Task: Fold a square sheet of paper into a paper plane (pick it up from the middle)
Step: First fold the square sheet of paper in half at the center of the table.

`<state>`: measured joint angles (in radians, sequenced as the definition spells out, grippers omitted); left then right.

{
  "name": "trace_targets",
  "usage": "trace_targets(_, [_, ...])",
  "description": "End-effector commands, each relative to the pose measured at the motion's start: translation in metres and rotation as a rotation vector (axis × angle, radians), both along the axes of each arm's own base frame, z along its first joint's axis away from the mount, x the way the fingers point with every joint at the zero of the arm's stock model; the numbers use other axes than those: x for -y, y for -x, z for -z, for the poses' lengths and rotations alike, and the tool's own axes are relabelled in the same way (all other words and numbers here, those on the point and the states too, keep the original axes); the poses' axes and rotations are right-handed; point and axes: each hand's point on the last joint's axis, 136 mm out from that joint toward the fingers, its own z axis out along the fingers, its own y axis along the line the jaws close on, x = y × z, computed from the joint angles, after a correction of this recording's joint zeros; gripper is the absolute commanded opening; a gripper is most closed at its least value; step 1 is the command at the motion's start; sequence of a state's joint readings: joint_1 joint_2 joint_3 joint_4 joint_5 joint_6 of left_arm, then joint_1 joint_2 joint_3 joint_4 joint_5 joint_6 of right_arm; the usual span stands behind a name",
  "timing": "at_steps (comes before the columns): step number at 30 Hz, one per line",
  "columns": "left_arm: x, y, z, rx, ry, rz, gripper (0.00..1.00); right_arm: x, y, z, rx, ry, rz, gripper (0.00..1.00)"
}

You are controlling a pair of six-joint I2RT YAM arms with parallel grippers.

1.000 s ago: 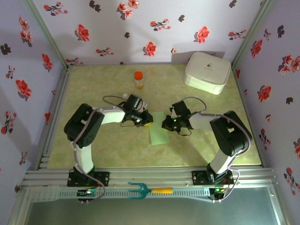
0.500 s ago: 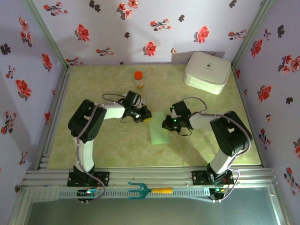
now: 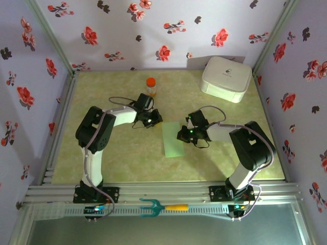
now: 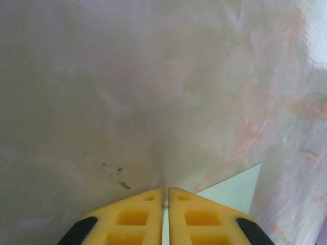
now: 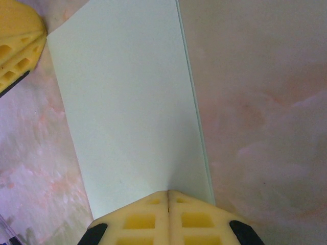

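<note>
The square sheet of paper lies flat on the table, folded into a narrow pale green rectangle with a doubled long edge. My right gripper is shut, and its yellow tips press down on the paper near its right edge. My left gripper is nearly shut, its tips low over the table just off the paper's far left corner. One left finger appears beside that corner in the right wrist view. The paper plane is out of view.
A white rounded box stands at the back right and an orange-capped bottle at the back middle. A teal fork tool with a yellow handle lies on the front rail. Flowered walls enclose the table.
My left gripper has slid away from me along the paper's left edge to its far corner. The right gripper and the paper have stayed put.
</note>
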<state>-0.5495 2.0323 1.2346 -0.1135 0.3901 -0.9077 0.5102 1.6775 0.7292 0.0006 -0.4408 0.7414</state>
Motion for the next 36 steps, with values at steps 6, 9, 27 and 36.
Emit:
trace_targets(6, [-0.007,0.003,-0.025,0.028,-0.058,-0.017,0.13,0.042,0.033,0.043,-0.14,0.188,0.054,0.0])
trace_targets(9, [0.002,0.013,-0.048,0.075,-0.034,0.017,0.14,0.042,0.033,0.043,-0.14,0.184,0.059,0.0])
trace_targets(27, [0.046,0.151,-0.031,-0.042,0.209,0.265,0.13,0.042,0.032,0.041,-0.134,0.178,0.068,0.0])
trace_targets(36, [0.03,0.182,0.005,-0.111,0.087,0.325,0.13,0.044,0.033,0.042,-0.136,0.184,0.071,0.0])
